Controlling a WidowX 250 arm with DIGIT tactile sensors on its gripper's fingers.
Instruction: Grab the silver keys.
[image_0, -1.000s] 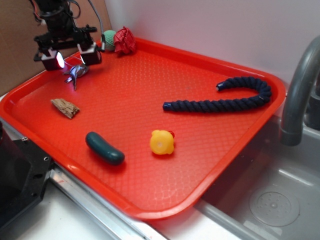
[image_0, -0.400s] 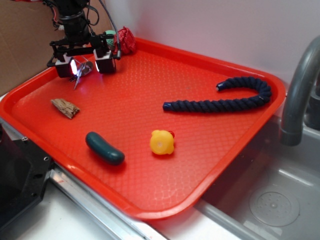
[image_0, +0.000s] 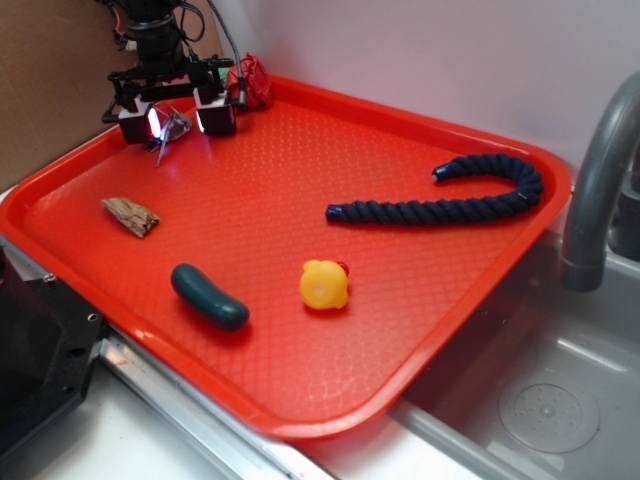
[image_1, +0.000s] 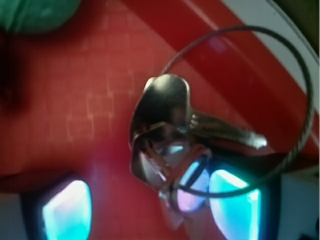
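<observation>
Tray: red tray (image_0: 300, 250) beside a sink, under the tool.
Gripper: gripper (image_0: 176, 117) spread wide, fingers (image_0: 216, 115) either side of the keys, grasping nothing visibly.
Silver keys: silver keys (image_0: 166, 131) between the fingers, nearer one pad.
Wrist view: the keys' (image_1: 165, 135) wire ring crosses one pad (image_1: 235, 205); actual contact unclear.

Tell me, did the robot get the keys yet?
Almost. The gripper is already at the silver keys in the tray's far left corner, its fingers either side of them. In the wrist view the keys lie between the pads. Closing and lifting are left.
</observation>
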